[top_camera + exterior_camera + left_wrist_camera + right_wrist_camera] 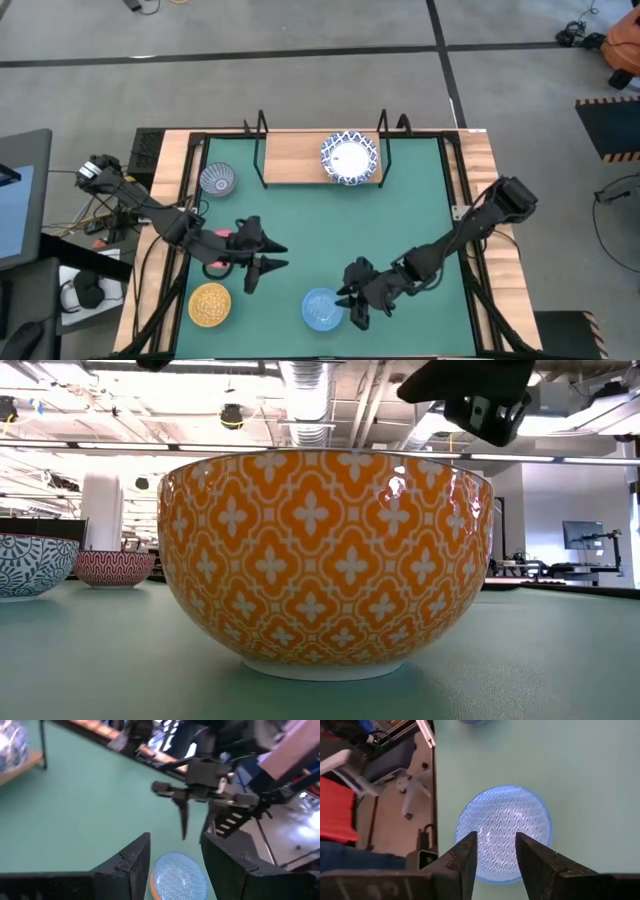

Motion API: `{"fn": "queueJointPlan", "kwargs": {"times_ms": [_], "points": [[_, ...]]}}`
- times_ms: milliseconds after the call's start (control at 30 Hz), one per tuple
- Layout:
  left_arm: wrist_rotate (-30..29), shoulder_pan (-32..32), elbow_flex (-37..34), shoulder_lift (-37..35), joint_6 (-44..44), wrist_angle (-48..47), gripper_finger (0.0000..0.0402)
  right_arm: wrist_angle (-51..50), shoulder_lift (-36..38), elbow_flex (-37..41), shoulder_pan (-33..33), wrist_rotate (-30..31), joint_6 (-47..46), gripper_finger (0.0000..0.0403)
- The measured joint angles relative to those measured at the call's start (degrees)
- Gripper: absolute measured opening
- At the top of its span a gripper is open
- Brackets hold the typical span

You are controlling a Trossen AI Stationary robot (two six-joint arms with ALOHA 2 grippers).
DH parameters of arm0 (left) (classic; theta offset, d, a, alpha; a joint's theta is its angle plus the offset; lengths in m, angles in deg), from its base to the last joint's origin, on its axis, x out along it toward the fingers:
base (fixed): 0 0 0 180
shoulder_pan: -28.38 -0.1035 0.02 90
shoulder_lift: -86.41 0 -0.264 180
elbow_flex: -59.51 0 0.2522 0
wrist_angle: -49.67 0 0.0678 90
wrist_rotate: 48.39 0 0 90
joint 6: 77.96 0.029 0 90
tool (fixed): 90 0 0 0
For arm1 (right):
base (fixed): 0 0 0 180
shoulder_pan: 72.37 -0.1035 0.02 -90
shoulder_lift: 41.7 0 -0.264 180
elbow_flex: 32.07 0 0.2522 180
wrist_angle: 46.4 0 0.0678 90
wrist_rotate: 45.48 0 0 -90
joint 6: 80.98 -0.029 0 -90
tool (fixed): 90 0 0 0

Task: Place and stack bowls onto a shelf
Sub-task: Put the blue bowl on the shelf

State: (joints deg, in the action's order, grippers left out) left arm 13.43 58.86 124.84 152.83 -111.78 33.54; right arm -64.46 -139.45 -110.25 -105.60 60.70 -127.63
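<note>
A white bowl with a blue lattice rim stands on the light-wood shelf at the mat's far edge. The grey-blue patterned bowl, the yellow bowl and the blue bowl sit on the green mat. The red bowl is mostly hidden under my left arm. My left gripper is open over bare mat, to the right of the red bowl. My right gripper is open above the blue bowl's right-hand rim. No touch shows there.
The shelf's black posts rise at its far corners. A wooden border frames the mat. The mat's middle lies bare between the arms. In the low view the blue bowl fills the foreground, with the red bowl behind it.
</note>
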Motion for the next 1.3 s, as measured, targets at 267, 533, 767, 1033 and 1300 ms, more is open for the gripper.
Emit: {"fn": "queueJointPlan", "kwargs": {"times_ms": [267,533,767,1033,1300], "points": [[10.0,0.1,0.0,0.0,17.6,3.9,0.0160,0.7,0.0,0.0,-4.7,12.5,16.5,0.0177],[17.7,5.8,0.0,0.0,18.2,0.5,0.0160,5.2,-1.9,0.0,-2.1,11.8,18.0,0.0204],[12.0,8.9,0.0,0.0,18.1,-3.8,0.0160,5.4,-8.0,-3.6,-0.4,7.8,18.2,0.0205],[12.5,8.9,0.1,0.0,14.4,-5.8,0.0160,0.3,-11.8,-7.7,0.1,8.1,17.3,0.0205],[11.5,8.8,0.1,0.0,13.0,-10.1,0.0160,-6.9,-12.3,-7.8,1.0,8.4,11.6,0.0205]]}}
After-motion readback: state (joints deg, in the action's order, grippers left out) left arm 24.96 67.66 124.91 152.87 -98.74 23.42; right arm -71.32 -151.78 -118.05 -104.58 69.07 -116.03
